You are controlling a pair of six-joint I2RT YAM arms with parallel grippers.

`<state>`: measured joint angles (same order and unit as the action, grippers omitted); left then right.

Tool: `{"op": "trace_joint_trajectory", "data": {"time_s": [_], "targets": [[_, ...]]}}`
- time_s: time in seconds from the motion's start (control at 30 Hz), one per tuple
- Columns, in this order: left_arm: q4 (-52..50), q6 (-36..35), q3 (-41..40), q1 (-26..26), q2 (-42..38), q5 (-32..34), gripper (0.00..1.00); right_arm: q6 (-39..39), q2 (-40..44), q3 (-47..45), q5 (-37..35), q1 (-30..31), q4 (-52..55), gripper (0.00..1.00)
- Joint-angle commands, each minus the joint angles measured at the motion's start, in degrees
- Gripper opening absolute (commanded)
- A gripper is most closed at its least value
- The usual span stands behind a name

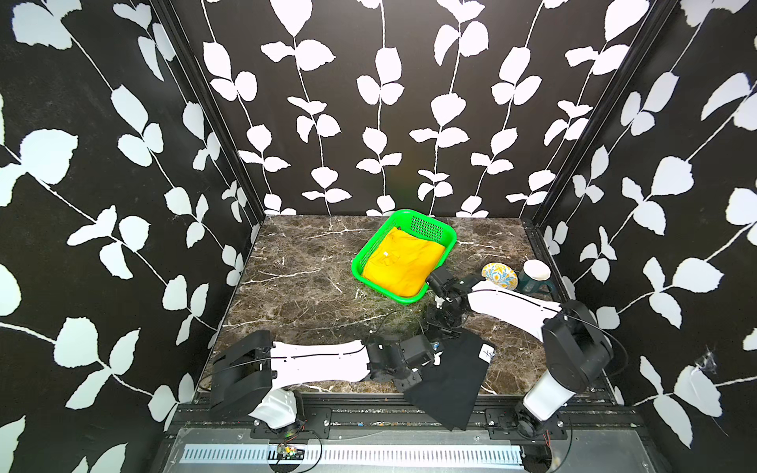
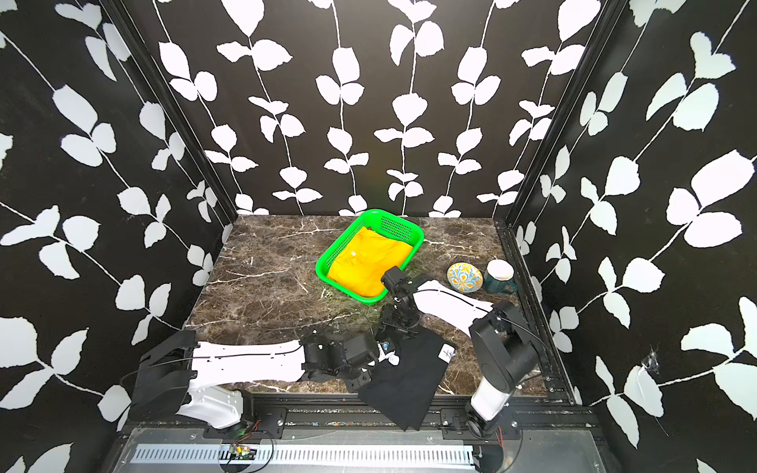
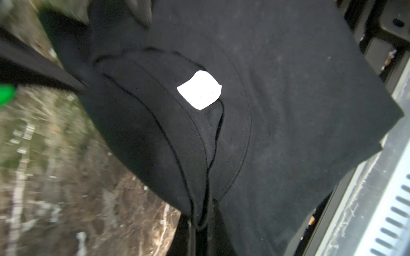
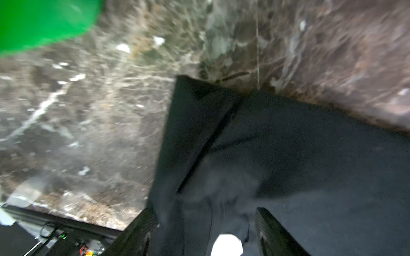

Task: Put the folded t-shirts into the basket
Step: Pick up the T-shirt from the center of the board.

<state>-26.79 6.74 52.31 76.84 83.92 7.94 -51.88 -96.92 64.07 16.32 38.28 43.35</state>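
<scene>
I have the left gripper (image 1: 435, 357) at the left edge of the black cotton t-shirt folded into a flat rectangle (image 1: 448, 381); its jaws are pinched tight on the fabric, and in the left wrist view the ribbed neckline (image 3: 190, 168) bunches down into them, with a small white square tag (image 3: 199, 89) inside the collar; the black t-shirt lies at the front of the dark brown marble-patterned desk (image 1: 295, 286), right of centre, and its near corner hangs past the desk's front edge over the black rail (image 1: 360, 409); the right gripper (image 1: 446, 327) points down at the shirt's far edge, and the right wrist view shows its jaws standing wide, one ribbed black finger (image 4: 273, 230) on each side of a rumpled stretch of the cloth, astride it rather than clamped on it; whether the pads touch the fabric I cannot tell, since that view is blurred; the bright green perforated plastic basket (image 1: 409, 217) sits toward the back of the desk, turned at an angle, well apart from the black t-shirt, with the right arm's wrist just beside its near corner; the yellow-orange folded t-shirt (image 1: 405, 262) lies flat inside it and fills most of its floor; off to the right, near the side wall, a small blue-and-yellow patterned bowl (image 1: 499, 276) stands beside a dark green mug (image 1: 534, 280), both clear of the arms.
</scene>
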Motion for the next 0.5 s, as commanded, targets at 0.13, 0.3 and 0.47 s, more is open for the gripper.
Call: {"op": "trace_joint_trajectory", "data": {"time_s": [0.13, 0.3, 0.47], "targets": [[-3.64, -2.82, 1.96, 2.56, -1.8, 8.26, 0.0, 2.35, -5.39, 3.75, -1.44, 0.39, 1.44, 0.73], [-5.13, -3.28, 2.52, 2.88, -1.46, 8.05, 0.0, 2.27, -2.97, 4.31, -0.87, 0.39, 2.41, 0.74], [-4.98, -3.44, 2.63, 3.09, -1.83, 8.12, 0.0, 0.56, -0.46, 4.1, -1.68, 0.45, 1.2, 0.75]]}}
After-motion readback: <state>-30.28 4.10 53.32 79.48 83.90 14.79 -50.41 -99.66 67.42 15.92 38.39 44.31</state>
